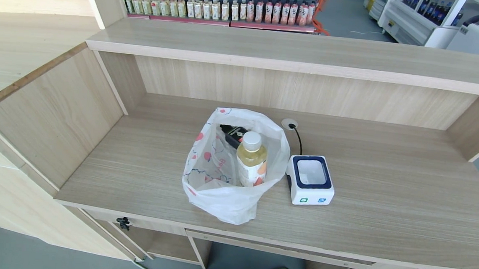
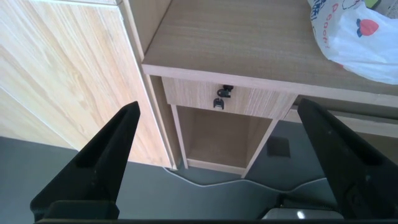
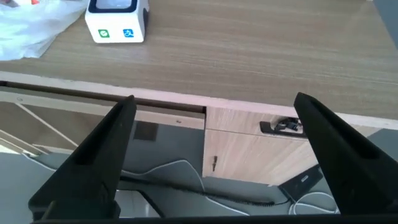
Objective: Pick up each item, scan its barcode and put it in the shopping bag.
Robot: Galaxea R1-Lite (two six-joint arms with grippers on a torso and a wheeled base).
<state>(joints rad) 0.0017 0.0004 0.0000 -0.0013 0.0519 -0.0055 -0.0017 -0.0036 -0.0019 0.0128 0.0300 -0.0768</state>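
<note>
Your left gripper [image 2: 217, 107] is spread wide with nothing between its fingers. It hangs in front of the counter, higher than the tabletop [image 2: 236, 31], facing a drawer front [image 2: 261, 101] with a small black lock [image 2: 220, 98] and an open cubby beneath it. A corner of the shopping bag [image 2: 348, 50] rests on the tabletop beyond it.

Your right gripper [image 3: 214, 98] is just as wide open and empty. It is held off the front edge of the tabletop, with a black latch [image 3: 283, 126] on the cabinet front near one finger. Past the edge, the scanner [image 3: 117, 22] sits on the tabletop with the shopping bag next to it.

From the head view, you can see the shopping bag standing open near the front edge of the tabletop, a little left of the middle. Inside it a bottle [image 1: 251, 158] of pale yellow drink with a white cap stands upright against the bag's right wall. Behind the bottle lies a dark item [image 1: 233, 135] that I cannot make out. The scanner, a white box with a dark blue frame around its window, is just to the right of the bag; whether they touch I cannot tell. A black cable [image 1: 298, 139] runs from the scanner's back to a round grommet [image 1: 289, 123] in the tabletop. Beyond the counter's raised ledge [image 1: 296, 50], a row of bottles [image 1: 218, 10] lines a store shelf.
</note>
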